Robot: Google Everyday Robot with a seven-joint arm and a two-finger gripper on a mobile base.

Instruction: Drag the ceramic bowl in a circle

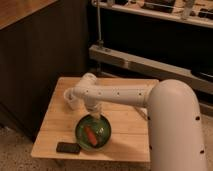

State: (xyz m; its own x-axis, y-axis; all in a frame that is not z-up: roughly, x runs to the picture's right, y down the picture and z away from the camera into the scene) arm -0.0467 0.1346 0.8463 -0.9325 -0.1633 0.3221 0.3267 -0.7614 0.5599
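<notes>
The ceramic bowl (94,133) is a dark green, shallow dish on the front middle of the small wooden table (127,130). A red-orange item (90,135) lies inside it. My white arm (117,96) reaches in from the right and bends down. My gripper (95,118) is shut and comes down onto the far part of the bowl. Whether it pinches the rim or only rests inside cannot be told.
A white mug (71,100) stands at the table's left rear, partly behind my arm. A flat black object (67,147) lies by the front left edge, close to the bowl. A dark cabinet stands to the left, and metal shelving runs behind.
</notes>
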